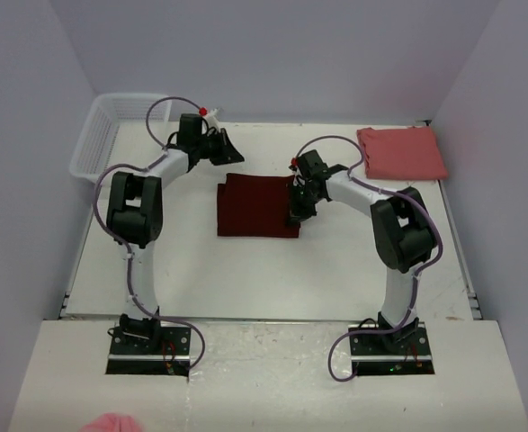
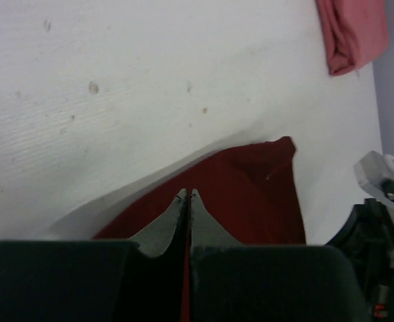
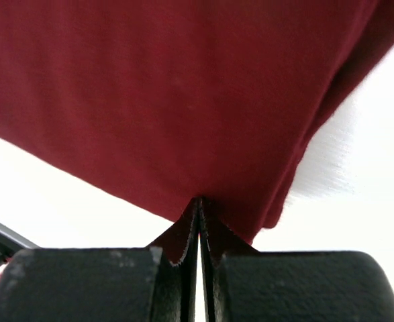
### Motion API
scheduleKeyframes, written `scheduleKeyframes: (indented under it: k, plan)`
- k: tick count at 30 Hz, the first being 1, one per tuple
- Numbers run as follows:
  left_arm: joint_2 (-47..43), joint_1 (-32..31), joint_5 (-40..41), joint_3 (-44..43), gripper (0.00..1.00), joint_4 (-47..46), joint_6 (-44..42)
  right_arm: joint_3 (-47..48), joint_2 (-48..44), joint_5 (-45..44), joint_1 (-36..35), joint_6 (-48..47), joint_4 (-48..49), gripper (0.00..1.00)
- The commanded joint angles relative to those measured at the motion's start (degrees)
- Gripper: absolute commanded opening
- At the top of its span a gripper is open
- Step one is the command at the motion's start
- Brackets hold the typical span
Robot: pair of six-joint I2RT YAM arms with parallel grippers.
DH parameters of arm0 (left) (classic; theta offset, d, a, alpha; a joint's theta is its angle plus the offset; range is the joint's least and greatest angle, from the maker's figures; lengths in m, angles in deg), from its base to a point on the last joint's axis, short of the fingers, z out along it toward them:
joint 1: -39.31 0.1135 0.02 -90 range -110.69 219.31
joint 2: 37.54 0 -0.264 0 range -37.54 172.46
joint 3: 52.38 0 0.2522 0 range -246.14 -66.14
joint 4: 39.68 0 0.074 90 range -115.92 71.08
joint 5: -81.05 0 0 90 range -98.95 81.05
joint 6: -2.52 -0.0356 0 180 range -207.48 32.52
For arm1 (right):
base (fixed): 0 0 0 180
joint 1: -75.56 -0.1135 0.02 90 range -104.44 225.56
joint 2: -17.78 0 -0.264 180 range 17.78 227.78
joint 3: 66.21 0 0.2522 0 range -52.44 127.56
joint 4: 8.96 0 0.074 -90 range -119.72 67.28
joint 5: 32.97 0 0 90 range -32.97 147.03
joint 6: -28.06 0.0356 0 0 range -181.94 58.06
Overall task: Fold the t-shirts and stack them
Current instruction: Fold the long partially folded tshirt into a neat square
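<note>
The dark maroon t-shirt [image 1: 257, 205] lies folded into a rectangle in the middle of the table. The salmon pink t-shirt [image 1: 400, 151] lies folded at the back right, and part of it shows in the left wrist view [image 2: 354, 33]. My left gripper [image 1: 232, 148] hovers shut just behind the maroon shirt's back left corner, its fingertips [image 2: 183, 198] pressed together over the maroon cloth [image 2: 250, 194] with nothing held. My right gripper [image 1: 297, 211] is shut at the maroon shirt's right edge. Its tips [image 3: 199, 199] meet the cloth's edge [image 3: 183, 100]; no cloth shows between them.
A white mesh basket [image 1: 97, 144] stands at the back left corner of the table. A pink scrap [image 1: 111, 423] lies on the floor near the bottom left. Grey walls close in on three sides. The right arm's wrist [image 2: 384, 181] shows at the right of the left wrist view.
</note>
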Motion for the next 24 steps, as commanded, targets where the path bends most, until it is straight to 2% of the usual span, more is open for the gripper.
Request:
scheduleKeyframes:
  k: [1,5,8,14,18,21,22,24]
  plan:
    - [-10.75,-0.48,1.28,1.66,0.0,-2.03,-0.6,6.23,-3.48,-1.29,-0.2,-2.33,-3.03,0.0]
    - [-18.73,-0.83,4.18,5.17,0.0,-1.41,0.64,16.14,0.28,-2.68,0.15,-3.21,-8.37,0.0]
    - [-21.47,-1.71,5.24,7.02,0.0,0.6,0.99,22.12,4.67,-1.65,1.12,-4.0,-10.23,0.0]
    - [-24.91,-6.53,9.29,17.2,0.0,-0.97,2.75,32.06,12.15,1.09,3.58,-4.71,-13.21,0.0]
    - [-24.38,-11.55,9.8,18.54,0.0,-1.85,1.17,28.85,9.64,-3.38,3.67,-6.03,-11.83,0.0]
    - [-23.77,-15.5,11.13,17.57,0.0,-2.12,0.11,23.92,6.29,-5.85,4.02,-6.99,-8.75,0.12]
    - [-22.9,-16.21,11.22,17.14,0.0,-2.12,0.02,22.95,6.01,-6.46,4.11,-7.17,-8.83,0.2]
    - [-21.75,-17.88,11.57,16.43,0.0,-1.94,0.37,21.98,5.92,-7.78,4.55,-7.34,-9.62,0.25]
